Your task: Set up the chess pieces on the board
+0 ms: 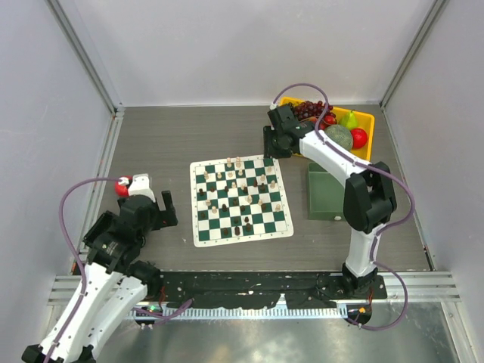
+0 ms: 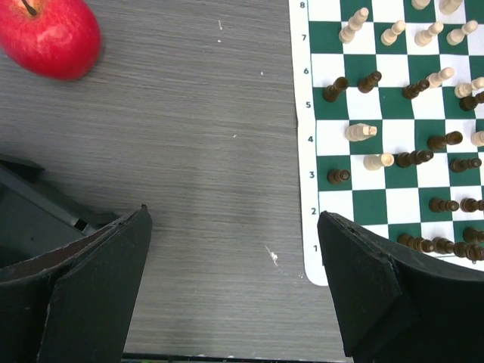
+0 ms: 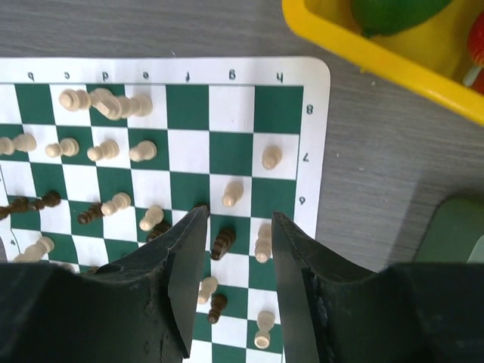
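Surface: grey wood-grain tabletop (image 1: 159, 144) between pale walls.
Centre: thin square mat of dark green and white checks with a white border, the board (image 1: 242, 237), lying flat ahead of both arm bases.
On it: small cream wooden chessmen (image 3: 232, 193) and dark brown chessmen (image 3: 221, 242) mixed across the board's squares, more cream towards its far edge, several dark at its near edge.
Left arm: black two-finger left gripper (image 2: 234, 280) low over bare tabletop just off the board's left edge, fingers spread wide with nothing between them.
Right arm: black right gripper (image 3: 240, 217) above the board's far right part, fingers parted. Two dark chessmen and some cream ones show in the gap; whether any is touched cannot be told.
Stray fruit: glossy red apple (image 2: 49, 34) on the tabletop, well left of the board.
Far right: yellow plastic tray (image 3: 355, 45) of fruit beyond the board's far right corner.
Right side: plain dark green bin (image 1: 324, 197) just right of the board.
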